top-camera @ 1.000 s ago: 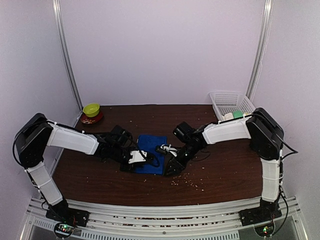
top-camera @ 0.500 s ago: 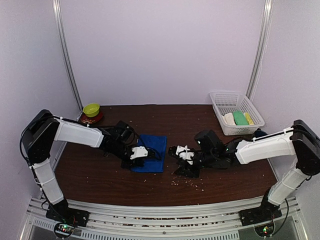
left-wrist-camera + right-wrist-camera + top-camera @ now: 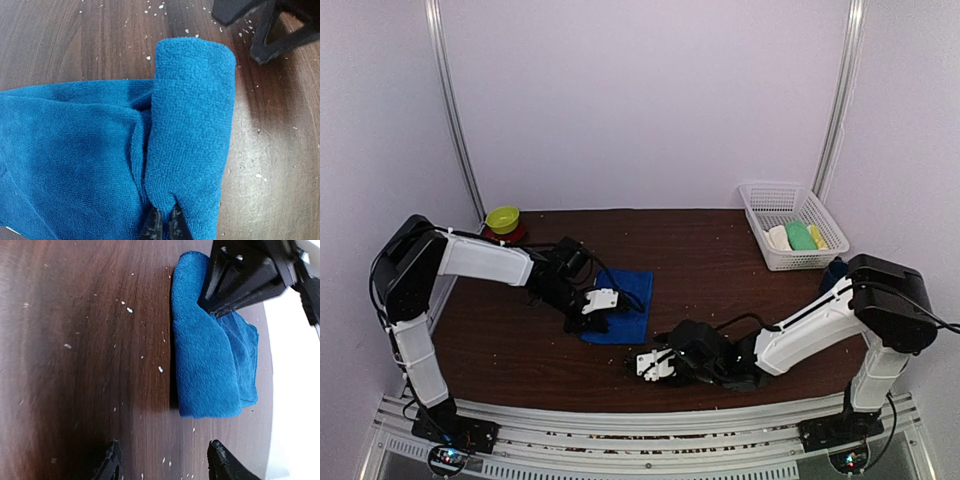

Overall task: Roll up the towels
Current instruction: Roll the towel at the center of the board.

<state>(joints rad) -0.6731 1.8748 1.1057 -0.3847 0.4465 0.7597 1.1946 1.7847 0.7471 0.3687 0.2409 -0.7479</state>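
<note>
Pinching the blue towel [image 3: 632,290] by its rolled end, the left jaws are shut; the right jaws, wide and empty, sit lower-right, farther off.

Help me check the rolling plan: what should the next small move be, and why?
Probably move the right gripper to the free end of the blue towel's rolled fold. Only one short turn is rolled, the left gripper is shut on one end of it, and the right gripper stands open over the table, apart from the towel.
</note>
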